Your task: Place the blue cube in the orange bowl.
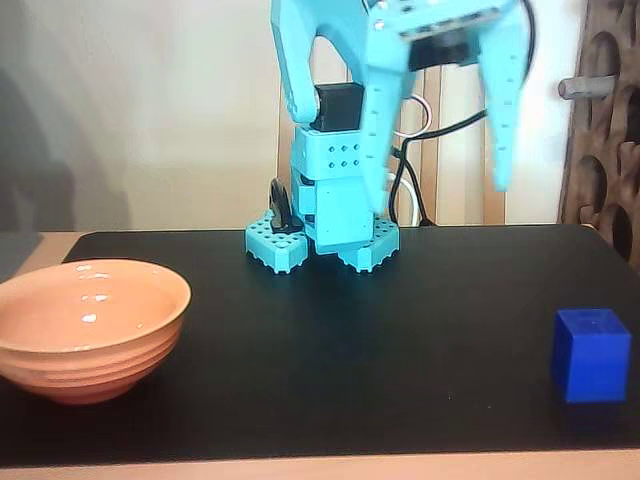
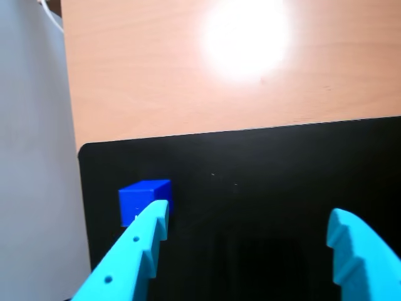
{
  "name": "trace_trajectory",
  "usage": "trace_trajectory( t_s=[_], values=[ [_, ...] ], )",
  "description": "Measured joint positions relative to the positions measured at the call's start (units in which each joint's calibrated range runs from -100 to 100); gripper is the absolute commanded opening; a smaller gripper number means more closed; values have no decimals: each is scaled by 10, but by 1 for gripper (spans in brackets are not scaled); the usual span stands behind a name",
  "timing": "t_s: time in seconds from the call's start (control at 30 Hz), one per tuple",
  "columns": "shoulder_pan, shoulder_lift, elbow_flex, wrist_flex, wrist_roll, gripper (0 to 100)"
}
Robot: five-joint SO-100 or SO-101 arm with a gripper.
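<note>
Fixed view: I see the blue cube (image 1: pixel 591 355) at lower right of frame, sitting on the black mat (image 1: pixel 400 320) near its right edge. Orange bowl (image 1: pixel 88 326) is at lower left, upright on the mat's left end, nothing visible inside, glare spots on the inner wall. Cube & bowl well apart, on opp sides of the frame.

Arm base (image 1: pixel 325 225) is at the mat's back edge, center-top of frame. The gripper (image 1: pixel 440 200) hangs in the air at upper center-right, fingers pointing down, spread wide, nothing between them. It's clear of the mat and up-left of the cube, not touching it.

Wrist view: gripper (image 2: pixel 247 229) comes in from the bottom edge, jaws wide apart, only bare mat in the gap. Blue cube (image 2: pixel 144 200) at lower left of frame, right by the tip of the left-hand finger (image 2: pixel 135 251), which overlaps its lower corner in the pic; can't tell contact from this view alone. Cube sits near the mat's corner. Wood tabletop (image 2: pixel 188 75) fills the upper frame w/ a bright glare patch at top center.
</note>
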Motion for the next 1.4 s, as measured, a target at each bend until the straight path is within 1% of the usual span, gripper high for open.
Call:
trace_trajectory(
  t_s=[0.1, 0.33, 0.43, 0.47, 0.6, 0.83, 1.03, 1.4],
  values=[
    [-24, 35, -23, -7, -13, 28],
    [-91, 125, -36, -101, -26, 28],
    [-113, 149, -36, -126, -38, 28],
    [-135, 162, -37, -135, -45, 28],
    [-156, 188, -39, -144, -64, 28],
    [-218, 201, -39, -144, -117, 28],
    [-228, 201, -20, -146, -133, 28],
    [-219, 201, -7, -150, -135, 28]
  ],
)
